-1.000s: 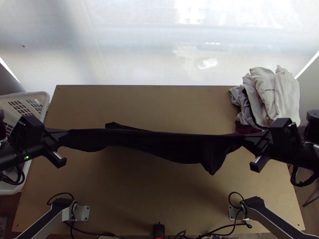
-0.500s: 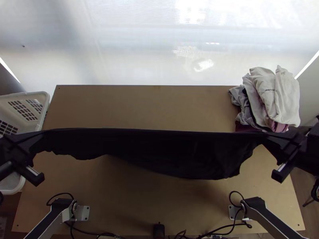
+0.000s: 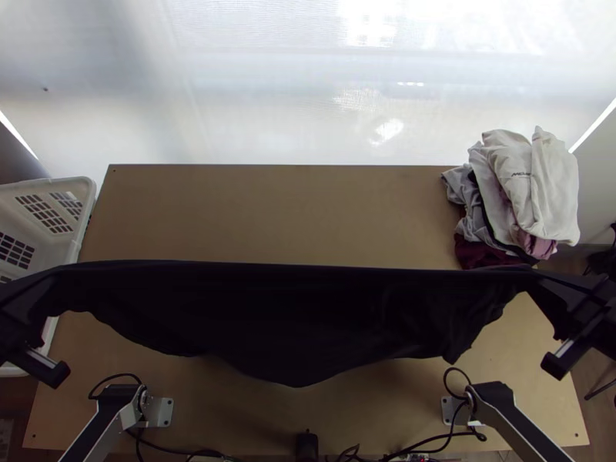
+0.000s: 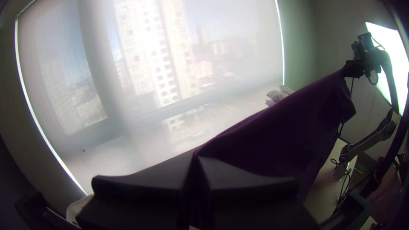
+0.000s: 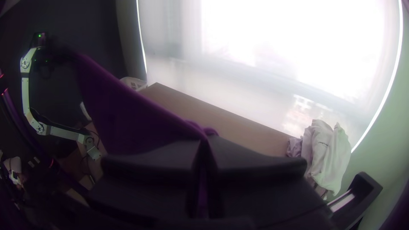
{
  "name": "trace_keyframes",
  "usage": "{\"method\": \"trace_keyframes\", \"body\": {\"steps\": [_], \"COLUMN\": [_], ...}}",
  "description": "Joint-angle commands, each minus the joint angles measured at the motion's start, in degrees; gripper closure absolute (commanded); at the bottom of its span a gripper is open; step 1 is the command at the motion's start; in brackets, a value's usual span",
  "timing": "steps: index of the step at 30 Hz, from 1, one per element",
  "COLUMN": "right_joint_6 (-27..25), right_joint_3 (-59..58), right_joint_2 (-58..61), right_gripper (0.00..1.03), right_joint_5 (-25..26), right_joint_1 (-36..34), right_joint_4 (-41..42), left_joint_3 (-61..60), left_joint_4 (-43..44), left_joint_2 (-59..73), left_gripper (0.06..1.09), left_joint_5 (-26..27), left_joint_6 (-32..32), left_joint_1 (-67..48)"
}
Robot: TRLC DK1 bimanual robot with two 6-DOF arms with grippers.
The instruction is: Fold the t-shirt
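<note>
- T-shirt [image 3: 300, 323]: dark garment, hung between 2 grippers above the table [image 3: 269, 208]; its upper edge runs nearly straight across, while the lower part sags towards the table's near side.
- Purpose of the 2 holds: probably to pull the upper edge taut, so that creases drop out and the cloth can be laid flat before the 1st fold.
- Left gripper [image 4: 197, 164]: fingers closed to a narrow slit, with cloth pinched between them at 1 end of the taut edge.
- Right gripper [image 5: 204, 147]: fingers likewise nearly together on the opposite end, a small rumple of cloth [image 5: 206, 130] standing just beyond the tips (whether these ends are shoulders or hem cannot be told).
- Clothes pile [image 3: 531, 185]: lies at the table's far right corner, presumably set aside to leave working room.
- Likely next need: lowering both ends evenly; uneven release could skew the shirt.
</note>
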Motion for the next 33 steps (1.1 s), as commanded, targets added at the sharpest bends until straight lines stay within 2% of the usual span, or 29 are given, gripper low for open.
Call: {"method": "trace_keyframes", "body": {"steps": [1,10,14,20,25,33], "right_joint_6": [-1.36,-4.17,-4.96,-8.04,-9.71,-9.71], "right_joint_3": [-5.80,-22.06,-28.83,-34.81,-37.79,-31.11], "right_joint_2": [1.47,7.18,10.70,19.31,27.40,40.23], "right_gripper": [1.00,1.00,1.00,1.00,1.00,1.00], "right_joint_5": [0.01,0.71,0.80,2.73,5.28,9.41], "right_joint_1": [-0.39,-0.30,0.23,0.23,0.23,-0.57], "right_joint_4": [4.13,17.75,26.19,36.38,46.23,55.72], "left_joint_3": [-4.81,-25.20,-32.40,-39.26,-38.29,-29.50], "left_joint_4": [7.81,28.56,37.43,49.03,57.21,63.54], "left_joint_2": [3.25,9.40,13.27,21.79,32.43,45.79], "left_gripper": [0.98,0.98,0.98,0.98,0.98,0.98], "left_joint_5": [-0.02,-0.11,-5.91,-7.23,-9.51,-15.49], "left_joint_6": [0.37,1.07,2.83,3.53,3.62,4.24], "left_joint_1": [0.67,-1.97,-7.07,-9.53,-9.53,-8.83]}}
